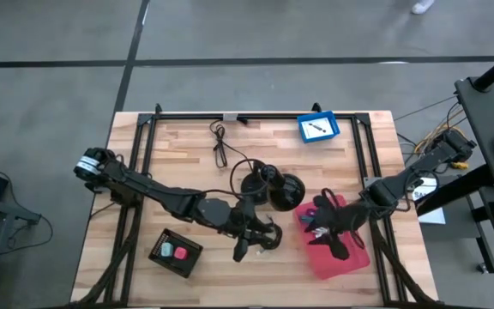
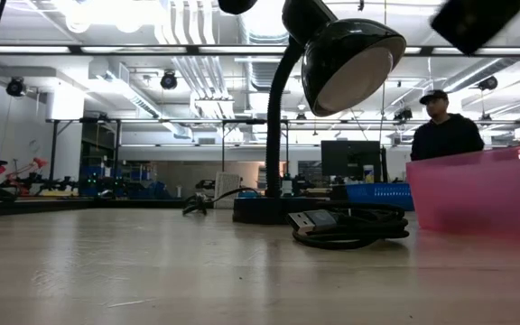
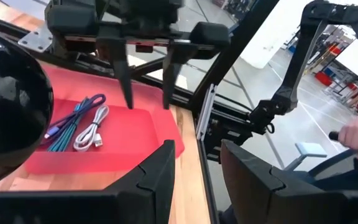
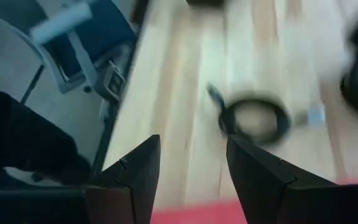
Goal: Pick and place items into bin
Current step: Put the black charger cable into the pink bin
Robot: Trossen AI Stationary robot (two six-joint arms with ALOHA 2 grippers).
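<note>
The red bin (image 1: 343, 254) sits right of the table's middle. In the left wrist view the bin (image 3: 135, 134) holds purple, teal and white cords (image 3: 79, 124). My right gripper (image 3: 146, 93) hangs open above the bin, fingers pointing down, holding nothing. A coiled black cable (image 2: 350, 226) lies flat on the wood between the lamp and the bin, and it also shows in the right wrist view as the blurred cable (image 4: 253, 119). My left gripper (image 1: 260, 236) is open over the table's middle near that spot, facing the bin.
A black desk lamp (image 1: 273, 189) stands mid-table, its head (image 2: 350, 59) over the cable. A black tray (image 1: 176, 251) with pink and teal cubes lies near the left front. A thin black cord (image 1: 221, 146) and a blue thing (image 1: 318, 128) lie far back. A person (image 2: 445, 126) is behind the table.
</note>
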